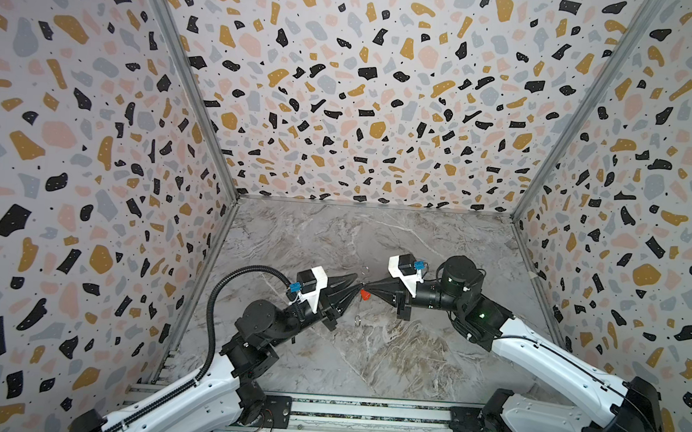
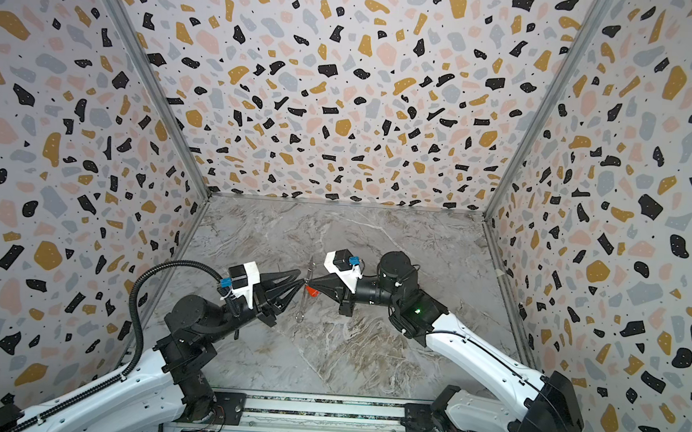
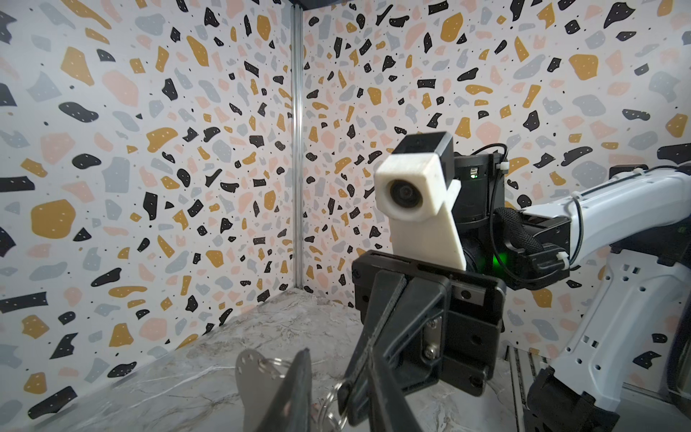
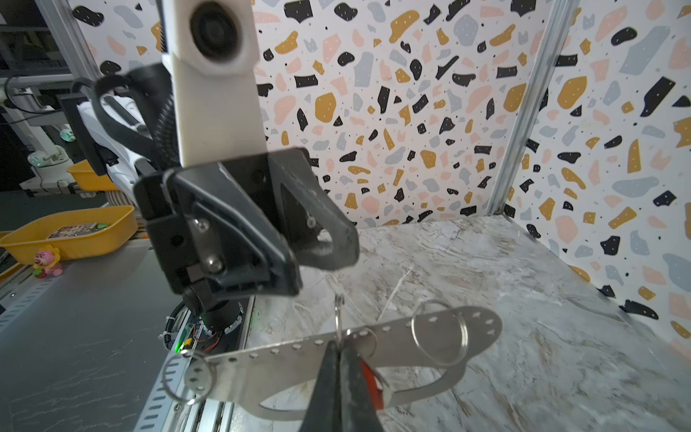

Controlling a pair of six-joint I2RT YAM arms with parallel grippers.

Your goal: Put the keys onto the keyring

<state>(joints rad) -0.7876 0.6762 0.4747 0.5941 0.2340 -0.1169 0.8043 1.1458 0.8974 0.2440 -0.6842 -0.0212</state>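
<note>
Right claw (image 4: 339, 349) is closed, pinching the upper edge of the keyring (image 4: 284, 359), which is held clear of the tabletop (image 1: 367, 360). A small red piece (image 4: 372, 385) hangs at the keyring, just beside that claw's fingers. Left claw (image 4: 319, 271) stands partly open, tips near the keyring; contact cannot be determined.
</note>
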